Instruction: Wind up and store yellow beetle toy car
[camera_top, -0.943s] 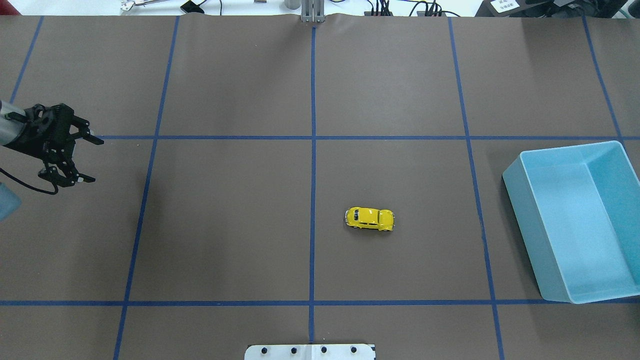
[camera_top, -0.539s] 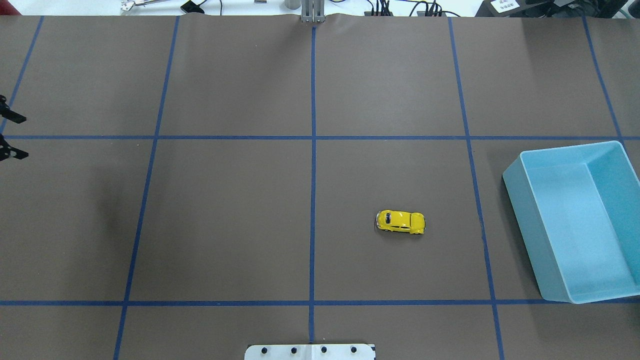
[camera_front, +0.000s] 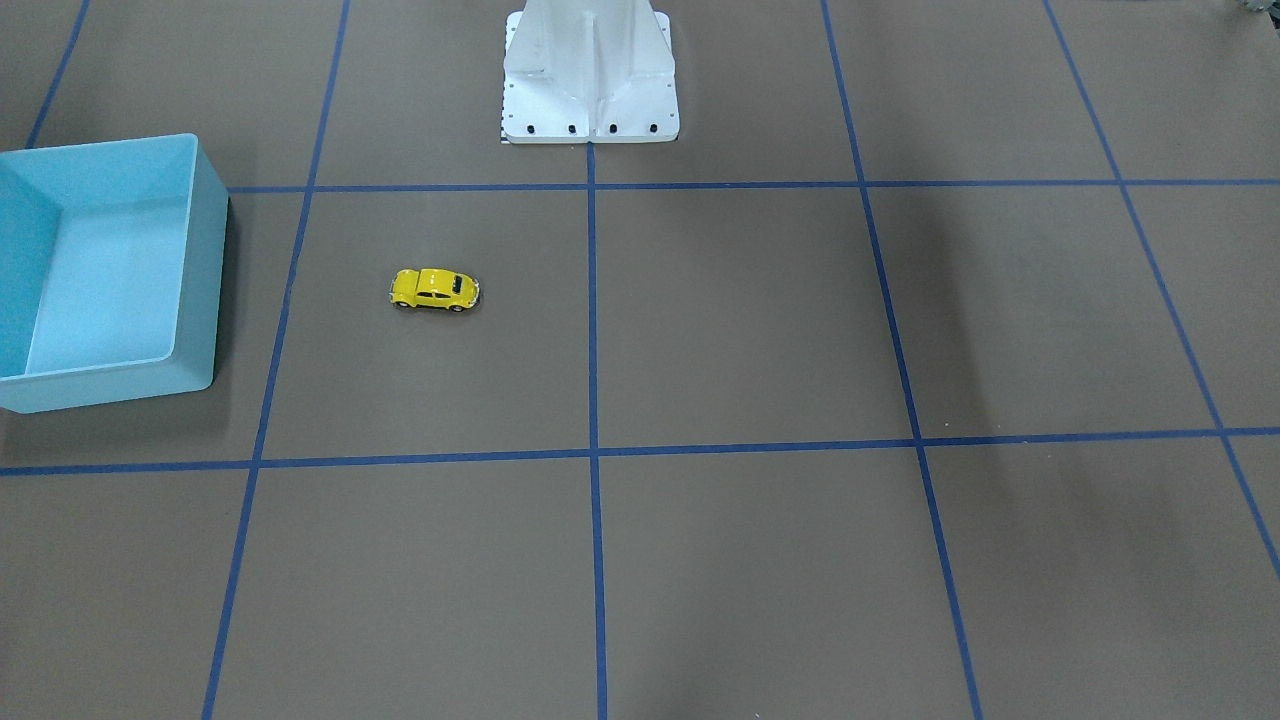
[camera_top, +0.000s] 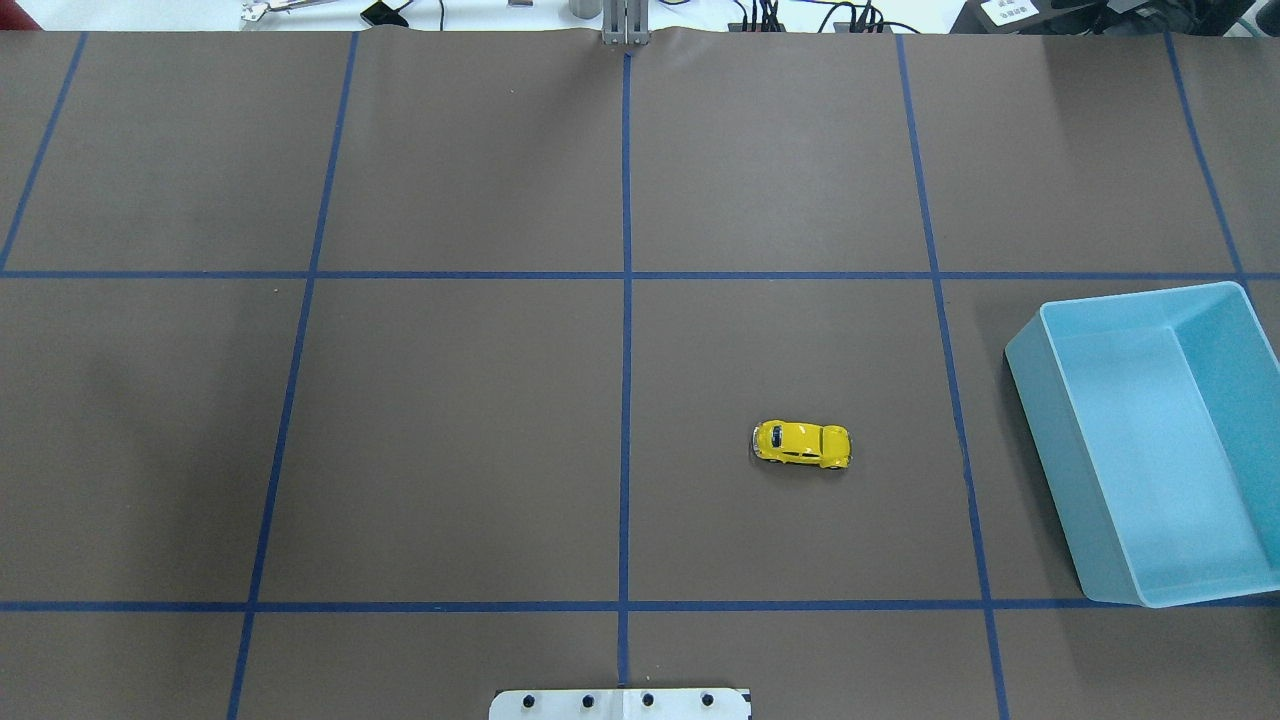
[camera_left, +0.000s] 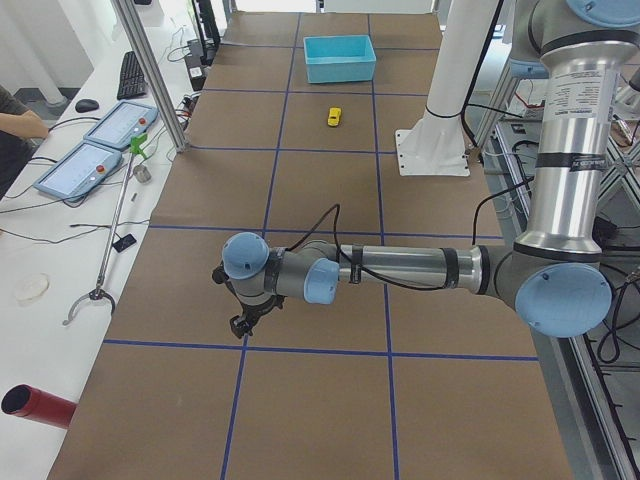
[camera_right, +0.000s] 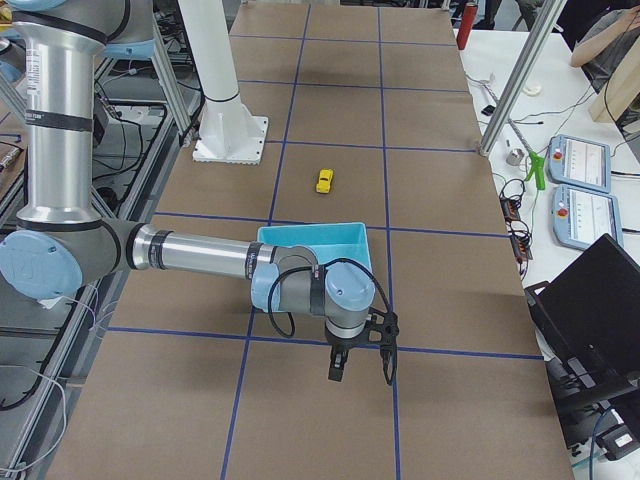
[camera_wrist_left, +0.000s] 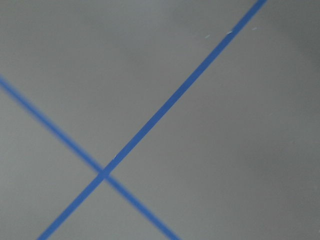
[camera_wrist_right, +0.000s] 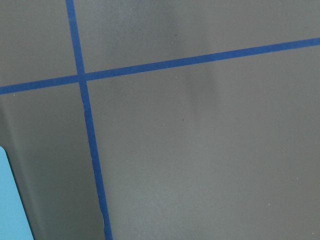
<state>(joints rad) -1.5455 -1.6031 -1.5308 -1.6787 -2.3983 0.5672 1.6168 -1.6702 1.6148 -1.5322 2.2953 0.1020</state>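
front-facing view: the yellow beetle toy car sits on its wheels on the brown mat, alone in a taped square. it's lying lengthwise toward the light blue bin, near it but clearly apart. the white robot base is at the top, and no arm is in shot.

overhead: same deal. the car is between the centre blue tape line and the bin, touching neither. no grippers here either.

exterior left: the left gripper hangs high over the mat at the near end, well apart from the car way down the table. can't tell from this angle if the fingers are wide or narrow.

exterior right: the right gripper points down on the near side of the bin, with the car beyond the bin. again, can't tell how far its fingers are spread.

wrist cams: just mat and tape. the right one catches a sliver of blue at its lower left edge, probably the bin.

handling guess: it's tiny, so probably light, with a hard stiff shell. that glossy rounded body looks slippery, and it'll roll if nudged end-on. i'd pinch across the two door sides, low between the wheels, not nose-to-tail or on the domed roof where the fingers could slide off. if it's a pull-back motor, keep the wheels pressed on the mat while dragging.
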